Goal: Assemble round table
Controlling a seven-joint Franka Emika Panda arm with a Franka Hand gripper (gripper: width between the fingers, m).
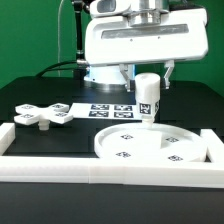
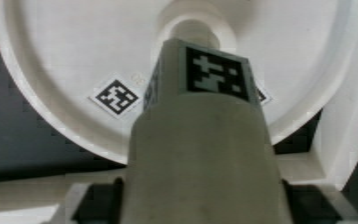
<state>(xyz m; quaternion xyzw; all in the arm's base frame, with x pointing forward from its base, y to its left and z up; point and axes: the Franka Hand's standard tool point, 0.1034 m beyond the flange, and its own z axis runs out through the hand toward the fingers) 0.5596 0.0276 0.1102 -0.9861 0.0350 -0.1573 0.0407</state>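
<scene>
Nearest, the post [image 2: 202, 130] is clamped upright by the gripper [image 1: 148, 82], closed on its upper end, and is poised over the middle of the disc [image 1: 112, 142] on the desk [image 1: 60, 140], seemingly for seating there, while the cross piece [image 1: 45, 113] is left aside.

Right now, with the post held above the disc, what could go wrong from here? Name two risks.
1. The post hangs in the gripper seemingly roughly over the middle of the disc. Lowered here, it might still land off-centre.
2. In the wrist view the post covers much of the disc, so alignment may be hard to judge.
</scene>
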